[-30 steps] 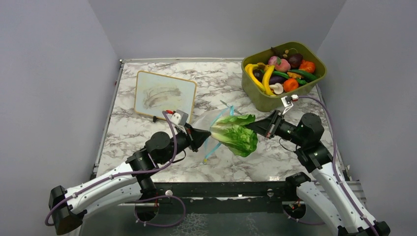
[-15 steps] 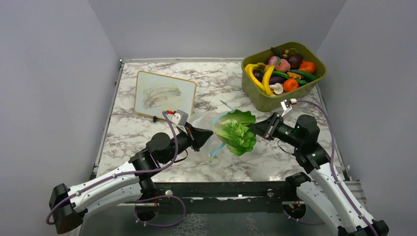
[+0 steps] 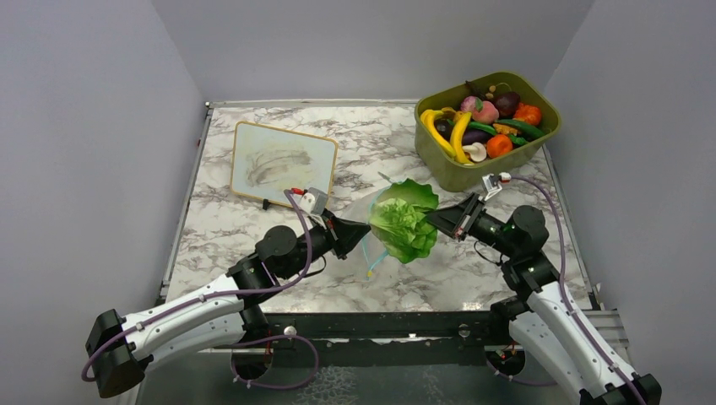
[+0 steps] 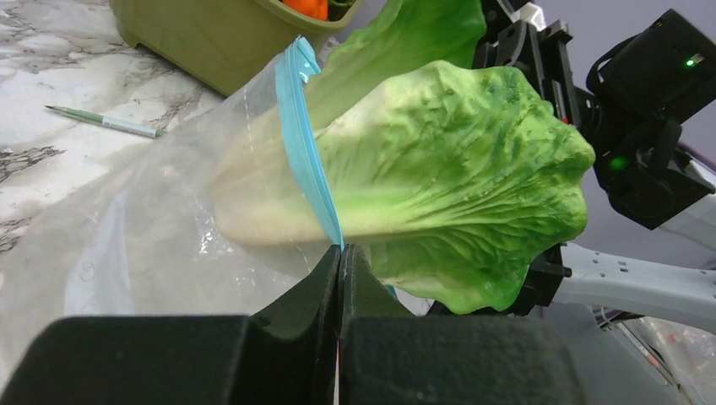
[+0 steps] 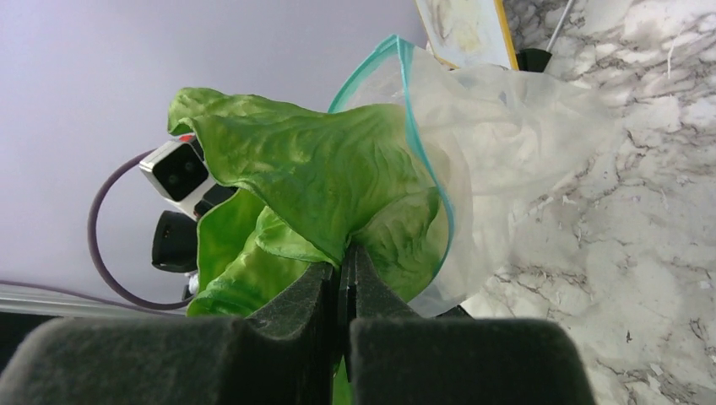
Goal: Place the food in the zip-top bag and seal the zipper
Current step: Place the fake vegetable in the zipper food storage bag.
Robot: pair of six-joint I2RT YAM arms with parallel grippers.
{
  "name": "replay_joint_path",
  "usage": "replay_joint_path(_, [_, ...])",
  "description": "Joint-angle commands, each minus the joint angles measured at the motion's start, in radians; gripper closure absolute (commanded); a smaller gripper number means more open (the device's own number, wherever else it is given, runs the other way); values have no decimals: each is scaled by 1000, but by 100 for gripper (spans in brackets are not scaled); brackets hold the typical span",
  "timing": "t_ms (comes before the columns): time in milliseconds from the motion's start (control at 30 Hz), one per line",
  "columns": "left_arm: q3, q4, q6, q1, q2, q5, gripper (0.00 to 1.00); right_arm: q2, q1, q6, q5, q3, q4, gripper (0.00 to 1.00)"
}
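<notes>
Since a second ago both arms have closed in at the centre of the top view, and the lettuce (image 3: pixel 404 226) has slid stem-first into the zip-top bag (image 4: pixel 152 228), its leafy half still outside the zipper (image 4: pixel 306 152). Pinched tight on the bag's mouth rim is the left gripper (image 4: pixel 340 253); the right gripper (image 5: pixel 348 253) is clamped on a leaf. Insertion is under way; next, I judge, comes a deeper push before letting go
</notes>
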Motion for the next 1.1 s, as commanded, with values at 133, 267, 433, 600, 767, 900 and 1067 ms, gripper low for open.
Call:
replay_joint_path(133, [23, 61, 20, -1, 1, 8, 100, -12, 4, 33, -64, -33, 63, 99])
replay_joint_path(267, [17, 92, 25, -2, 9, 19, 100, 48, 5, -2, -121, -36, 52, 99])
replay_joint_path(433, [17, 118, 33, -2, 16, 49, 100, 92, 6, -113, -85, 13, -79, 99])
replay_joint_path(600, [7, 134, 54, -2, -3, 60, 100, 121, 6, -106, -86, -8, -52, 99])
replay_joint_path(767, [-6, 146, 79, -2, -17, 51, 100, 99, 6, -13, -100, -42, 46, 99])
replay_joint_path(900, [-14, 158, 72, -2, -11, 56, 100, 46, 6, 136, -112, -120, 264, 99])
replay_joint_path(1067, [-20, 192, 32, -1, -1, 67, 100, -9, 6, 129, -63, -100, 245, 99])
